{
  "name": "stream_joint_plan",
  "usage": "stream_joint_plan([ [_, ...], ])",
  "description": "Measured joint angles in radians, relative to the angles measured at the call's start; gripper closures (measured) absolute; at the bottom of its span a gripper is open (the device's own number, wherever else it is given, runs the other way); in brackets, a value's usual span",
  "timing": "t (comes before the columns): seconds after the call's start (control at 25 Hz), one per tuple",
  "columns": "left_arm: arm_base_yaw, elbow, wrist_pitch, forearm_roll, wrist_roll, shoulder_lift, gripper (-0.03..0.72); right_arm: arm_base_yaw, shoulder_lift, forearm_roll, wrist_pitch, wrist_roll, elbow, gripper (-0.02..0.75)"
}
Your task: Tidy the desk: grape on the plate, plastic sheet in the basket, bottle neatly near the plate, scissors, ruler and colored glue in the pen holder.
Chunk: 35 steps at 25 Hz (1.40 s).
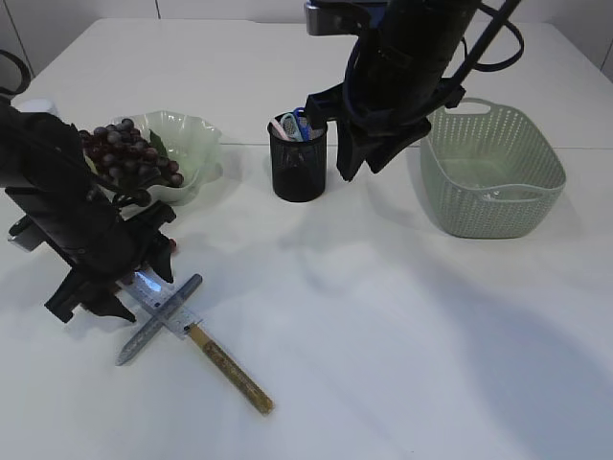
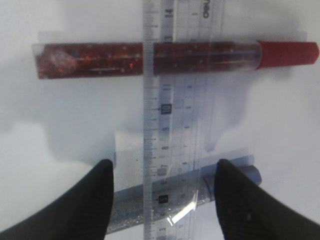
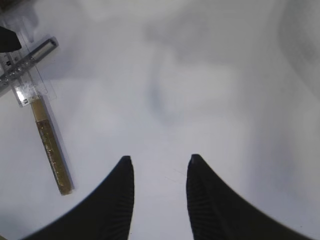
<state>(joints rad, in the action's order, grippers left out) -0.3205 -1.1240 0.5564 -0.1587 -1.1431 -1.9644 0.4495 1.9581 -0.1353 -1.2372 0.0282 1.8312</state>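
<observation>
Left tool (image 2: 162,200) low over the desk (image 1: 402,335), jaws spread, nothing pinched. Clear ruler (image 2: 177,125) runs lengthwise straight through the gap between its fingertips (image 2: 92,200), touching neither one as far as the left wrist view shows. Silver glitter glue tube (image 2: 200,197) lies crosswise under the ruler, right at the fingertips. Red glitter glue tube (image 2: 150,55) also lies crosswise under the ruler, further ahead of the tool. Gold glitter glue tube (image 1: 230,369) lies on the desk just beyond the ruler's end.

Right tool (image 3: 159,200) raised over bare desk, jaws partly spread, empty, beside the pen holder (image 1: 299,168) and well apart from the glue tubes. Grapes (image 1: 124,153) on the plate (image 1: 196,144). Basket (image 1: 493,172) at right.
</observation>
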Motion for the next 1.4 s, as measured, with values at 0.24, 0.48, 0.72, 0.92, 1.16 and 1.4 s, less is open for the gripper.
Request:
stream_joint_plan([
  [0.24,0.000,0.000,-0.016,0.000,0.000,-0.001,0.223,0.000,0.000,0.000,0.000,0.000,0.000,0.447],
  [0.48,0.000,0.000,-0.018,0.000,0.000,-0.010,0.223,0.000,0.000,0.000,0.000,0.000,0.000,0.447],
  [0.72,0.000,0.000,-0.020,-0.001,0.000,-0.015,0.223,0.000,0.000,0.000,0.000,0.002,0.000,0.447],
  [0.92,0.000,0.000,-0.020,-0.001,0.000,-0.017,0.223,0.000,0.000,0.000,0.000,0.002,0.000,0.447],
  [1.16,0.000,0.000,-0.020,-0.001,0.000,-0.017,0.223,0.000,0.000,0.000,0.000,0.004,0.000,0.446],
  [1.4,0.000,0.000,-0.018,-0.001,0.000,-0.025,0.223,0.000,0.000,-0.002,0.000,0.004,0.000,0.446],
])
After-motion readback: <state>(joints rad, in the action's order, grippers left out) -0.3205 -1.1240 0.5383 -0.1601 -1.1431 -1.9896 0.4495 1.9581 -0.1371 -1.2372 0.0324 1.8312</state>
